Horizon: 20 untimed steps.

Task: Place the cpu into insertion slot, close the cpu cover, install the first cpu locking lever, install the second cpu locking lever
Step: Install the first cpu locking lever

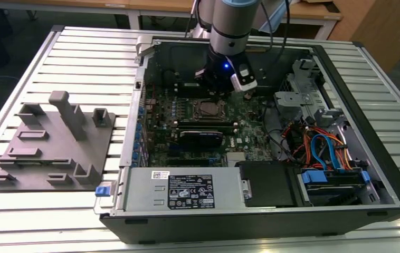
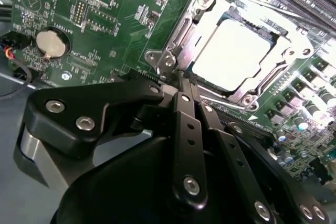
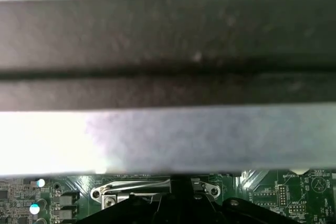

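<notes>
Where the arm reaches: down into the open computer case, which lies on its side on the slatted table.
Gripper: low over the motherboard, its black fingers pressed together. I cannot tell whether anything thin is caught between them.
Gripper tip: at the edge of the insertion slot, right by one corner of the cpu cover.
Cpu: seated in the slot, its bright metal top showing through the cover's window.
Cpu cover: lying down flat around the cpu, a silver frame on all sides.
Slot's place: toward the far half of the board, away from the grey power supply at the case's near edge.
Coin battery: on the board, well apart from the slot.
Grey fixture block: on the table beside the case, toward the exterior view's left.
</notes>
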Motion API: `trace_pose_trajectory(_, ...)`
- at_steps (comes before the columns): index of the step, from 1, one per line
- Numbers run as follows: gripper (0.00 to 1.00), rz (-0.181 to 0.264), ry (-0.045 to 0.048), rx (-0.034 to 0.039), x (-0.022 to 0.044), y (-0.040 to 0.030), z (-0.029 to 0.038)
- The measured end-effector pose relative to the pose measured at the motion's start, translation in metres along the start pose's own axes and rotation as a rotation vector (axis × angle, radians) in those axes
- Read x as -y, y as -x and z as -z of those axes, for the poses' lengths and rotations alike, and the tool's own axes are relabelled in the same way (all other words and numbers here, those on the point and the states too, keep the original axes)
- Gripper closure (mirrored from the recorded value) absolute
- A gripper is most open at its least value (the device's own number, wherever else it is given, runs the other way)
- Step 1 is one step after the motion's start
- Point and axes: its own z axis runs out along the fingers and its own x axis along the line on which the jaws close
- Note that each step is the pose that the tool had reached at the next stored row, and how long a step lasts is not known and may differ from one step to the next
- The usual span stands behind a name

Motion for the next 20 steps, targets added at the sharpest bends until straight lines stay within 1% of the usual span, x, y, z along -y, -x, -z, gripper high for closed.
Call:
trace_pose_trajectory(2, 0.89, 0.0, 0.0087, -0.0014, 0.0001, -0.0003, 0.0026)
trace_pose_trajectory(4, 0.89, 0.0, 0.0228, -0.0018, 0.0, -0.001, 0.0029)
trace_pose_trajectory(6, 0.89, 0.0, 0.0284, -0.0023, 0.0002, -0.0034, 0.003)
trace_pose_trajectory(11, 0.89, 0.002, 0.0316, -0.0018, 0.0007, -0.0152, 0.003)
trace_pose_trajectory(13, 0.89, 0.003, 0.0315, -0.002, 0.0007, -0.0161, 0.003)
trace_pose_trajectory(20, 0.89, 0.004, 0.0337, -0.0023, 0.0006, -0.0162, 0.0041)
